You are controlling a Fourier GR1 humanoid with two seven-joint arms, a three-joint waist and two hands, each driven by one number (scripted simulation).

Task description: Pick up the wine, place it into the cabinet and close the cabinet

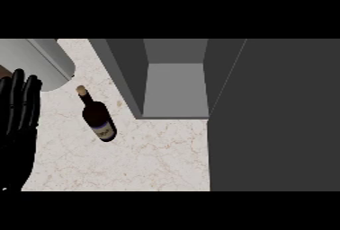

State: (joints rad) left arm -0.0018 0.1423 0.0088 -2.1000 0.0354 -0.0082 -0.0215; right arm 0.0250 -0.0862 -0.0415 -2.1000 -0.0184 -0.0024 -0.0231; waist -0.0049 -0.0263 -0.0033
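A dark wine bottle with a cork top and a pale label stands on the marble counter, left of the cabinet. The grey cabinet is open, its inside bare, and its dark door swings out to fill the right side of the view. My left hand rests at the left edge, fingers straight and pointing up, well apart from the bottle. My right hand does not show.
A grey cylindrical vessel stands at the back left corner, just above the left hand and behind the bottle. Bare counter stretches between the bottle and the cabinet's front.
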